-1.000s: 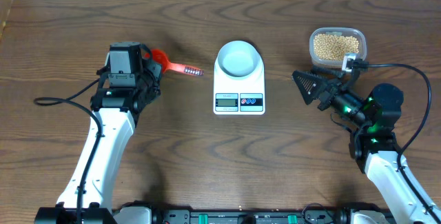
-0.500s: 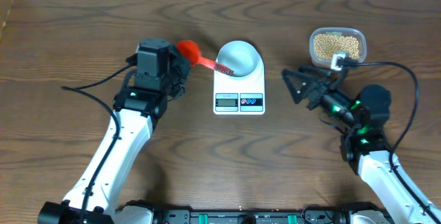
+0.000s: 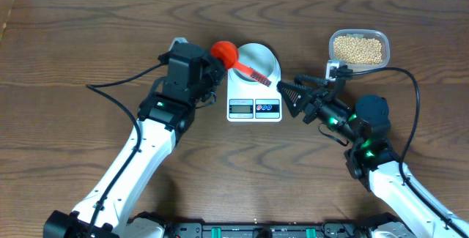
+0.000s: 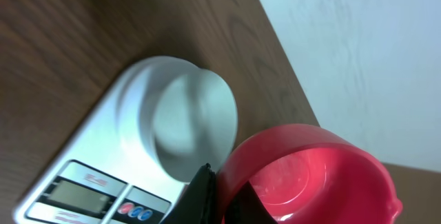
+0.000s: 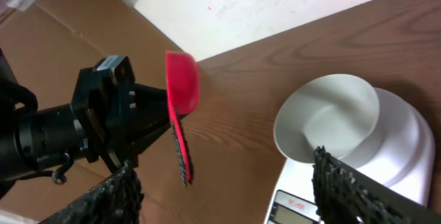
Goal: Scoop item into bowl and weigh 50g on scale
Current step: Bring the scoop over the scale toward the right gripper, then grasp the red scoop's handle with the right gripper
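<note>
Overhead, task things: beans [image 3: 358, 47] in clear tub [image 3: 387, 47], upper right; bowl [image 3: 254, 62] empty on scale [image 3: 254, 95], centre.
Overhead, room: right hand [image 3: 286, 97] spread wide, empty, just beside the scale's right edge; tabletop [image 3: 73, 47] open at left.
Left wrist, grip: left hand [image 4: 217, 200] clamped on red scoop [image 4: 310, 176], which is empty.
Right wrist, risk: both hands crowd the scale; a knock could shift the bowl.

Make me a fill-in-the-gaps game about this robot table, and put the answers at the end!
The bowl on the scale is ____ inside.
The left tool holds a scoop coloured ____.
The beans lie in a clear tub on the robot's ____ side of the scale.
Missing words: empty, red, right.
</note>
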